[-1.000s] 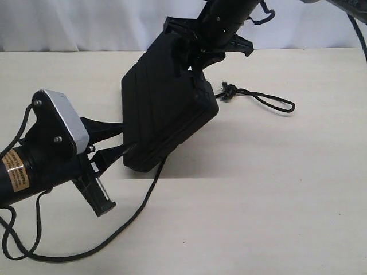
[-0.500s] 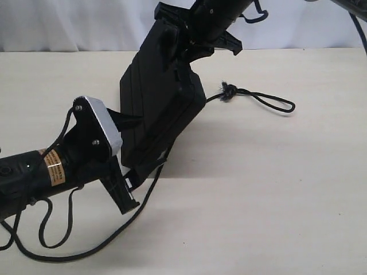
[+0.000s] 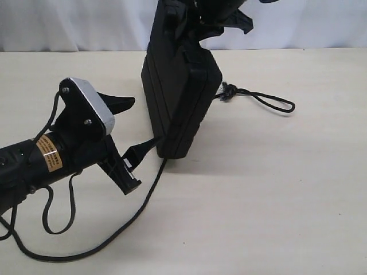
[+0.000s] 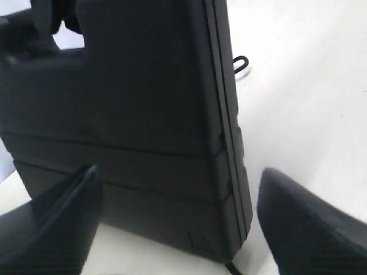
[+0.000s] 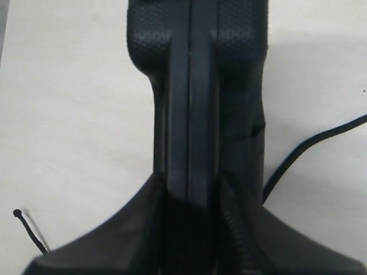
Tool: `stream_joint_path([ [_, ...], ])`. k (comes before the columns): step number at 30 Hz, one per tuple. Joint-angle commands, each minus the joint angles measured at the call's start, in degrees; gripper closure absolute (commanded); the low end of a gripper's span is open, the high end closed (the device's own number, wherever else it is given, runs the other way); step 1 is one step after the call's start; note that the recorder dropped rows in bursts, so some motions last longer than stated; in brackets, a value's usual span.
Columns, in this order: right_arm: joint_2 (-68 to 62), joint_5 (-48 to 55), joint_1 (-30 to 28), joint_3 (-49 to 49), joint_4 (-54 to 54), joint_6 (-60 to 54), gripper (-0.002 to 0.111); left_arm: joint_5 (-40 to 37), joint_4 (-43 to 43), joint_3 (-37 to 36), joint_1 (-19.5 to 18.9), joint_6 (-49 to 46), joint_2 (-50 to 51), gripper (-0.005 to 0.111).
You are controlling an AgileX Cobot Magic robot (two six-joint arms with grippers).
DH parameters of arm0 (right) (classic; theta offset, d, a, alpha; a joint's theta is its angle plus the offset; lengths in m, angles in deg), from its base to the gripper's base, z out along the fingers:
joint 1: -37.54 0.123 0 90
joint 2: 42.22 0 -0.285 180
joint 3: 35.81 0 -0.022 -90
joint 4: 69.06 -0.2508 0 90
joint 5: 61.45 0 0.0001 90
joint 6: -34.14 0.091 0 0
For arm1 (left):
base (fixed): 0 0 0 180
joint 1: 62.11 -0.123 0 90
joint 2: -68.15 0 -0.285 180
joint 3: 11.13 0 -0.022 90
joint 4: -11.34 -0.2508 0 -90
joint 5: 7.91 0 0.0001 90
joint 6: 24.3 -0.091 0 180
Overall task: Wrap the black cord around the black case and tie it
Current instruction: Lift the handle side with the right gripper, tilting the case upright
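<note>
You are holding the black case on end on the surface, right end effector clamping its top, left end effector gaping wide beside it, risking a tilt freeing the black cord at its base.

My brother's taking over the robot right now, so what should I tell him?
Right hand: shut on the top end of the black case, holding it upright on the table.
Left hand: open, empty, by the case's lower end.
Black cord: frayed knot lies beside the case; the rest passes its foot and trails over the table.
Done: case stood up.
Left: wrap the cord around it, then tie.
</note>
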Motion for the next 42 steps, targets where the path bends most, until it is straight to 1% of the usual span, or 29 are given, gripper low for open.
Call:
stream_joint_path([
  [1,2.13,-3.51,-0.22,-0.8,-4.24,-0.23,0.104,-2.0,0.81,0.41,0.44,-0.18,-0.41,0.036],
  [7,4.53,-1.2,-0.22,-0.8,-0.74,-1.91,0.104,-3.59,0.81,0.41,0.44,-0.18,-0.41,0.036],
  [12,7.23,1.07,-0.22,-0.8,0.58,-6.75,0.104,-3.21,0.81,0.41,0.44,-0.18,-0.41,0.036],
  [14,7.48,3.0,-0.1,-0.57,2.35,-6.76,0.104,-2.99,0.66,0.41,0.44,-0.05,-0.41,0.036],
  [16,7.36,2.89,0.11,1.18,2.45,-6.08,0.104,-2.85,-1.26,0.41,0.56,1.15,-0.41,0.036],
  [18,7.36,0.57,0.11,3.55,2.33,-3.44,0.104,-2.85,-3.79,0.41,0.56,4.02,-0.41,0.036],
  [21,7.36,-4.15,0.11,7.28,1.17,-0.67,0.104,-3.08,-4.04,0.41,0.56,6.09,-0.41,0.036],
  [24,7.36,-11.2,0.11,10.86,-1.97,1.14,0.104,-2.83,-5.19,0.41,0.67,6.26,-0.41,0.036],
  [26,7.36,-15.22,0.11,12.42,-3.95,1.99,0.104,-2.7,-5.2,0.41,1.41,5.98,-0.41,0.036],
  [28,7.36,-18.72,0.11,13.72,-5.79,2.14,0.104,-1.91,-3.95,0.41,2.45,5.85,-0.41,0.036],
  [30,7.36,-20.62,0.11,14.4,-7.09,2.13,0.104,-1.38,-0.84,0.64,3.44,5.85,-0.41,0.036],
  [33,7.36,-21.06,0.11,14.68,-7.11,2.13,0.104,-1.6,4.5,1.64,4.67,5.85,0.12,0.036],
  [35,7.15,-21.06,0.11,14.71,-7.22,2.41,0.104,-1.58,6.24,2.48,5.16,5.43,1.58,0.036],
  [39,6.9,-22.75,1.84,15.06,-3.82,5.71,0.104,-1.58,6.92,4.81,5.16,5.43,5.13,0.036],
  [42,6.92,-25.83,2.91,15.6,-2.22,9.03,0.104,-1.58,6.92,6.15,5.16,5.34,6.98,0.036],
])
